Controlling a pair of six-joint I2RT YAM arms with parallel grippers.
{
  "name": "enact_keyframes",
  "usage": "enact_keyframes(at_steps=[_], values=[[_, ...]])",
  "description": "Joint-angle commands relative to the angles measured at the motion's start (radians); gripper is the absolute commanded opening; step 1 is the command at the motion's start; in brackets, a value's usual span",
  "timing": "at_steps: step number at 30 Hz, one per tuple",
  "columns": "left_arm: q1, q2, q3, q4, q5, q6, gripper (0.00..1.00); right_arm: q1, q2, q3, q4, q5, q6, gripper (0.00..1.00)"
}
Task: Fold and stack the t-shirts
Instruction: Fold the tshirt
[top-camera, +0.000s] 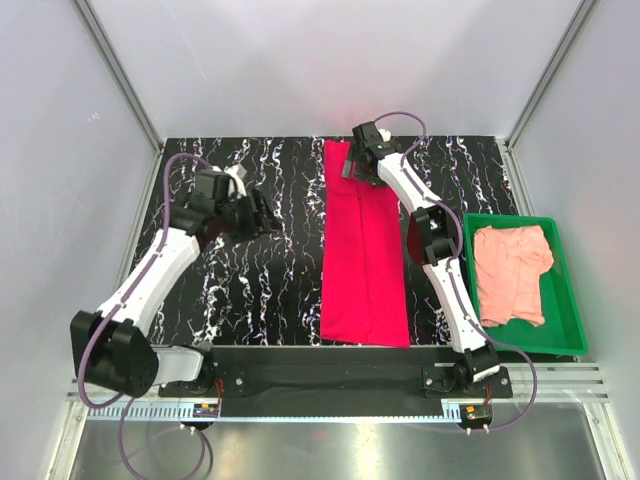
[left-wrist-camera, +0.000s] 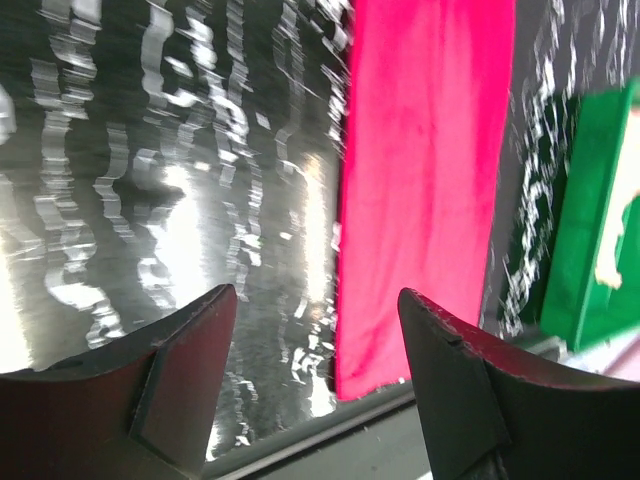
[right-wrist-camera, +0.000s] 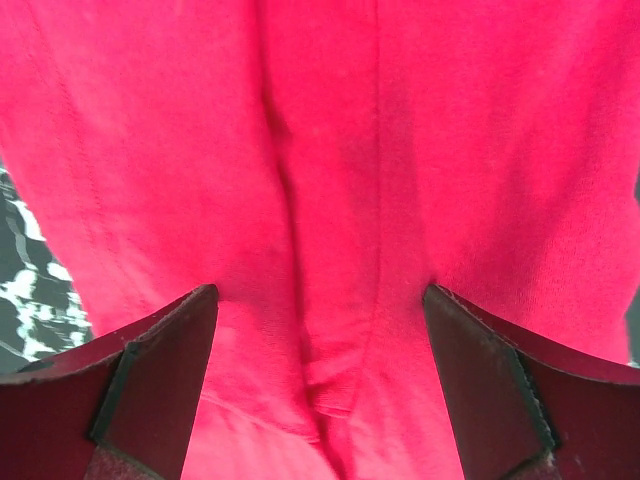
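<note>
There's the right gripper (right-wrist-camera: 320, 300) hovering, jaws spread, over the far end of the red t-shirt (top-camera: 365, 260), a long strip on the table (top-camera: 250, 290), the left gripper (top-camera: 262, 215) likewise released, and pinching one layer could skew the fold.

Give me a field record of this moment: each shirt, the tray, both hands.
red t-shirt: folded into a long strip, flat on the table, running near to far
pink t-shirt: folded, inside the green tray
green tray: at the table's right side
left hand: open, empty, over bare table left of the red t-shirt
right hand: open, over the red t-shirt's far end; contact cannot be told
stack: begun
</note>
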Motion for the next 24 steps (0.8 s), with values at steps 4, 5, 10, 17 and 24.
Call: enact_keyframes(at_steps=[4,5,10,17,24], values=[[-0.108,0.051,-0.114,0.163,0.115,-0.079,0.67,0.011,0.069,0.069,-0.053,-0.117,0.165,0.91],[-0.137,0.053,-0.130,0.181,0.116,-0.093,0.67,0.011,0.063,0.067,-0.048,-0.141,0.163,0.91],[-0.225,0.063,-0.255,0.270,0.151,-0.152,0.66,0.010,-0.052,0.029,-0.051,-0.154,0.048,0.96],[-0.297,0.086,-0.386,0.363,0.225,-0.219,0.67,-0.019,-0.268,-0.039,-0.155,-0.158,-0.116,1.00],[-0.319,0.112,-0.426,0.387,0.283,-0.265,0.64,-0.032,-0.723,-0.680,-0.145,-0.221,-0.174,1.00]])
